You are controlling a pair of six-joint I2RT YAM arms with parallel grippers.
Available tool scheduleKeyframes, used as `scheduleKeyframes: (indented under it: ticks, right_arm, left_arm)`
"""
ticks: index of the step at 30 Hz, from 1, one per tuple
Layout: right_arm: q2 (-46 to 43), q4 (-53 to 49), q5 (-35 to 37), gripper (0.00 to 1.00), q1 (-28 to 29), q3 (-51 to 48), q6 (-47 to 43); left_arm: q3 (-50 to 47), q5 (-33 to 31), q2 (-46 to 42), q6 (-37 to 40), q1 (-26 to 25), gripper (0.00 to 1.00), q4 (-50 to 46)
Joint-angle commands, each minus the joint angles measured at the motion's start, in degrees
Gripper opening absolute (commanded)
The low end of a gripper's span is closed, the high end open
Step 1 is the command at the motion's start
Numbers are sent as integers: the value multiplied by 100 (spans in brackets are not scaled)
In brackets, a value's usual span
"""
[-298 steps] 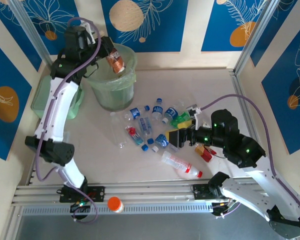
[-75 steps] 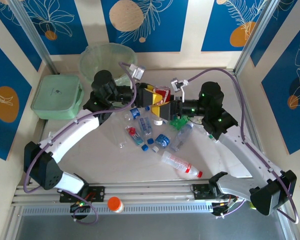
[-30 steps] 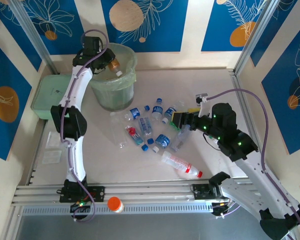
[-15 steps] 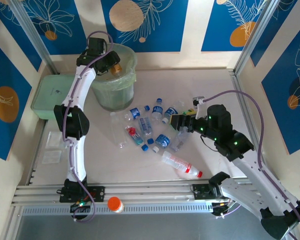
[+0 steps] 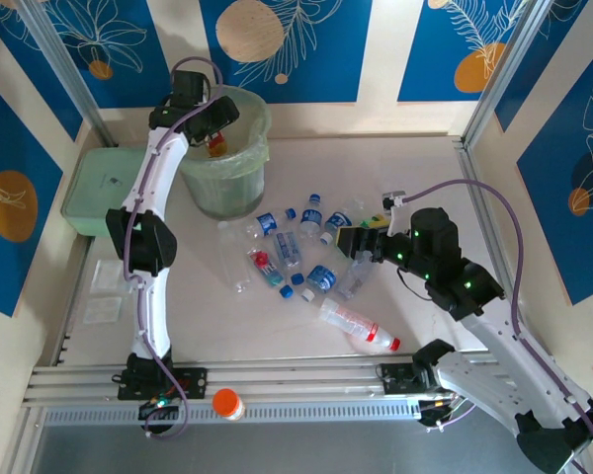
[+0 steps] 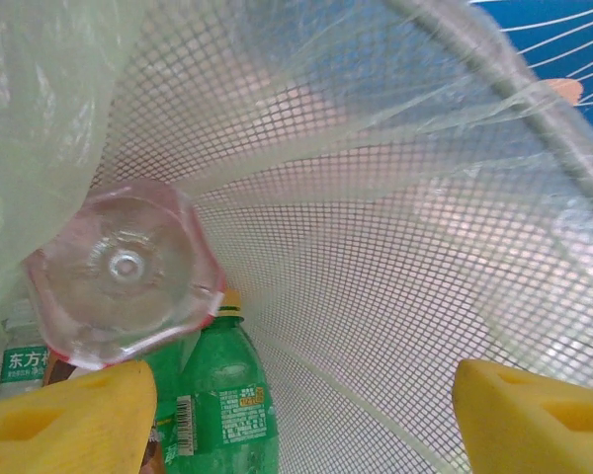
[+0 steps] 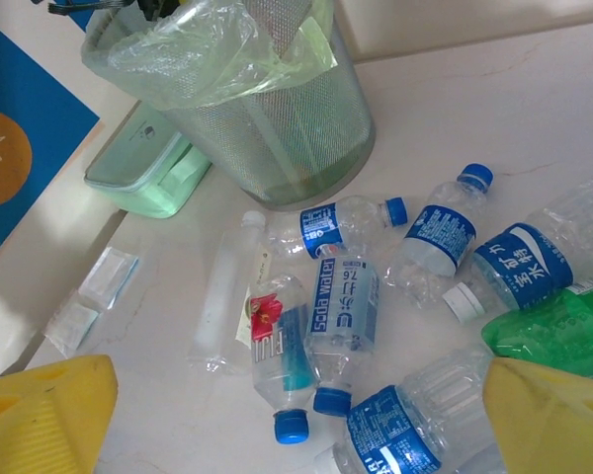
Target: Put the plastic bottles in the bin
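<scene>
1. Left end effector (image 5: 213,117) is over the bin (image 5: 239,176) at the far left of the tabletop (image 5: 425,178), pointing down into it.
2. Left wrist view: left end effector (image 6: 296,425) is open, yellow fingers (image 6: 69,420) wide apart in the lower corners, nothing clamped between them.
3. Inside the bin (image 6: 425,247), a clear bottle (image 6: 124,272) is seen base-on with a pinkish rim. It sits close above the left-hand finger; cannot tell if they touch.
4. A green bottle (image 6: 222,395) lies lower down in the bin, label up, beside the liner bag (image 6: 40,118).
5. Right end effector (image 5: 350,240) is mid-tabletop at the right edge of the bottle pile (image 5: 292,259).
6. Right wrist view: right end effector (image 7: 296,420) is open and empty, fingers (image 7: 40,420) spread, hovering above the loose bottles.
7. Loose on the tabletop, all lying flat:
   - blue-label bottles (image 7: 344,306), (image 7: 435,237) and (image 7: 341,225)
   - a green crushed bottle (image 7: 544,331) by the right finger
   - a red-flower-label bottle (image 7: 277,341)
   - a clear slim bottle (image 7: 222,296) nearest the bin (image 7: 277,128)
8. A red-capped long bottle (image 5: 359,326) lies apart from the pile, nearer the arm bases.
9. Green lidded box (image 5: 109,193) is just left of the bin.
10. Orange-capped item (image 5: 226,403) sits on the front rail.
11. Two small packets (image 7: 109,276) lie on the tabletop near the box.
</scene>
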Motion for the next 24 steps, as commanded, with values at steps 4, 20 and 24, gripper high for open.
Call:
scheduleKeyframes:
  ticks: [4,20,24]
  right_arm:
    - [-216,-104,110,99,-68,181,143]
    - [1186,-2391,608,88,104,1518,-94]
    - [1394,-2736,1198,87,207,1524,213]
  left_arm:
    - [301,-103,-482,307,-28,78,-218]
    - [-4285,-968,-4818,417,-1307,92,97]
    - [-5536,-772,-5560,-107,-1308,99,-70]
